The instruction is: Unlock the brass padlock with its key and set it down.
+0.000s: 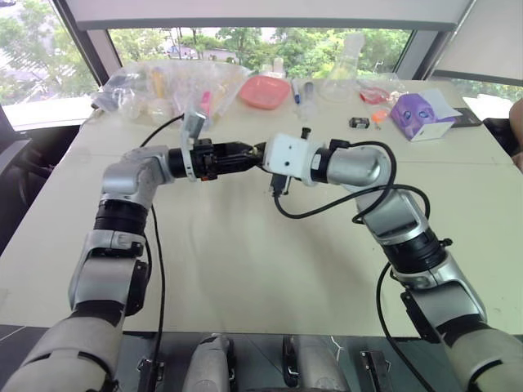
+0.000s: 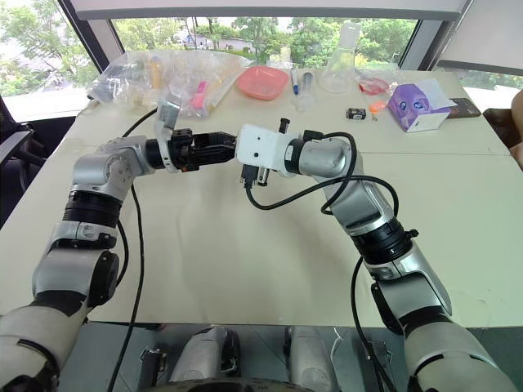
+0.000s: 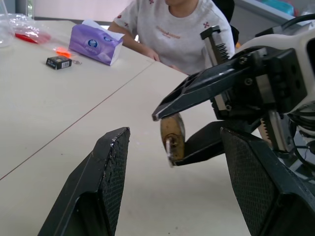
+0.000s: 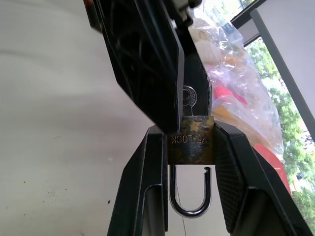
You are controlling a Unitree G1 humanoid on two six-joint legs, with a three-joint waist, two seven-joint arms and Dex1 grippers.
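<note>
The brass padlock (image 4: 191, 143) hangs in mid-air over the table, pinched by its body in my right gripper (image 4: 189, 132), which is shut on it. Its silver shackle (image 4: 188, 205) points back toward the right wrist, and one leg ends free of the body. The key (image 4: 188, 96) sticks out of the padlock's far end. In the left wrist view the padlock (image 3: 172, 137) shows with the key (image 3: 169, 148) in it. My left gripper (image 1: 248, 155) meets the right one nose to nose. Its fingers (image 3: 106, 172) stand open on either side of the key, apart from it.
A person in a white shirt (image 3: 172, 29) sits at the table's right side. At the back lie a purple tissue box (image 1: 421, 114), a small black-and-white box (image 1: 358, 122), a pink dish (image 1: 264, 91), plastic bags (image 1: 163, 90) and a glass flask (image 1: 343, 69).
</note>
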